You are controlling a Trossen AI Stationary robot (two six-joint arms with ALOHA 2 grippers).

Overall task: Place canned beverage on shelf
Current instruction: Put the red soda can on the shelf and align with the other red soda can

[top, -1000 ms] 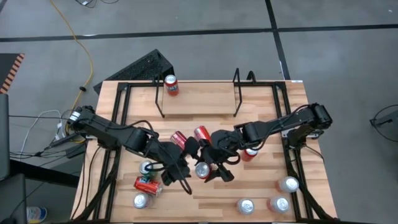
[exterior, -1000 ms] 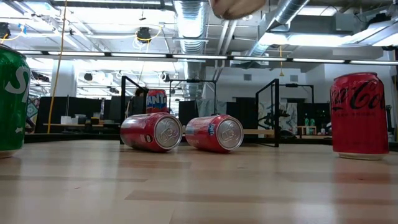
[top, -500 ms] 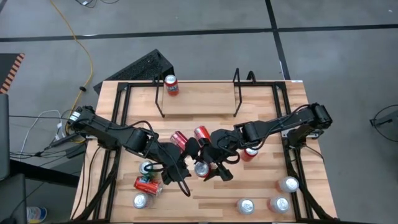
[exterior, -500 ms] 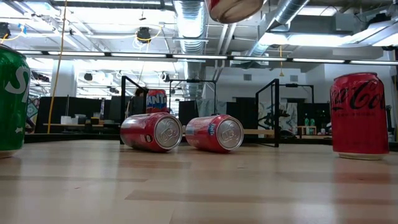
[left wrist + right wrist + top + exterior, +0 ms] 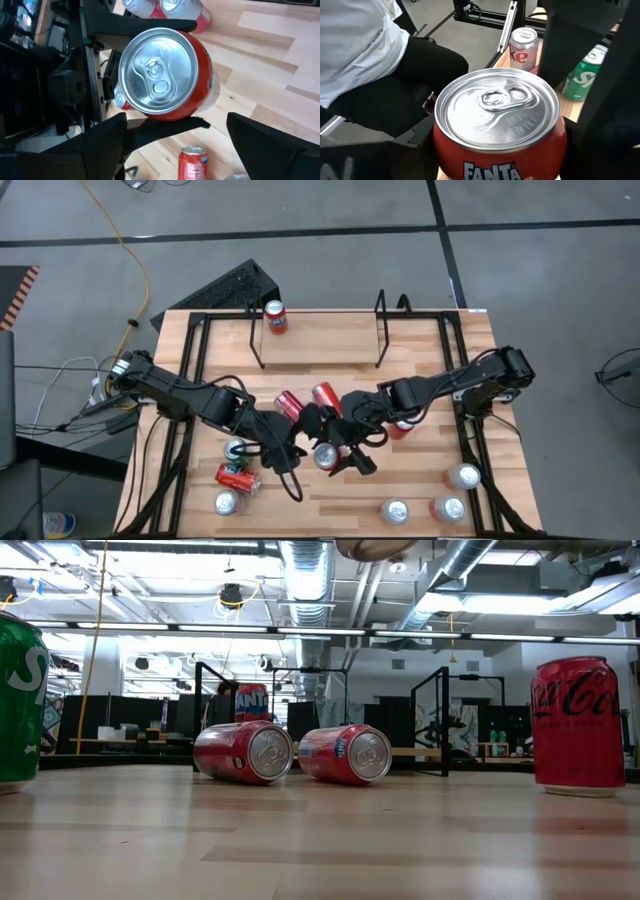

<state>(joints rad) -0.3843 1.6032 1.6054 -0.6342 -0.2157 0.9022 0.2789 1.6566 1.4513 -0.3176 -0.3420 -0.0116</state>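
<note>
An orange-red Fanta can [image 5: 500, 125], silver top up, hangs over the middle of the table [image 5: 325, 456]; my right gripper [image 5: 338, 452] is shut on it. In the low view only its bottom [image 5: 375, 548] shows, high above the wood. My left gripper [image 5: 288, 464] is beside it over the table's middle, open and empty [image 5: 175, 150], its wide-spread fingers short of the can [image 5: 165, 75]. The shelf [image 5: 320, 365], a low rack of thin black rods, stands at the far edge with another Fanta can [image 5: 274, 317] upright on it. My right gripper pinches the can's side wall [image 5: 170, 116] between its two fingers [image 5: 150, 24], one on each opposite side, just below the top rim. The fingers come from the table's right. The can is upright and lifted clear of the table.
Two red cans [image 5: 245, 752] [image 5: 347, 755] lie on their sides behind the held can. A green can [image 5: 236, 449] and a lying red can [image 5: 237, 477] are at the near left, a Coke can [image 5: 578, 725] at the right, several upright cans [image 5: 395, 510] near the front. A seated person [image 5: 365, 45] is beyond the table.
The held can has stayed lifted over the middle of the table, dipping a little and rising again. My left gripper has stayed beside it.
</note>
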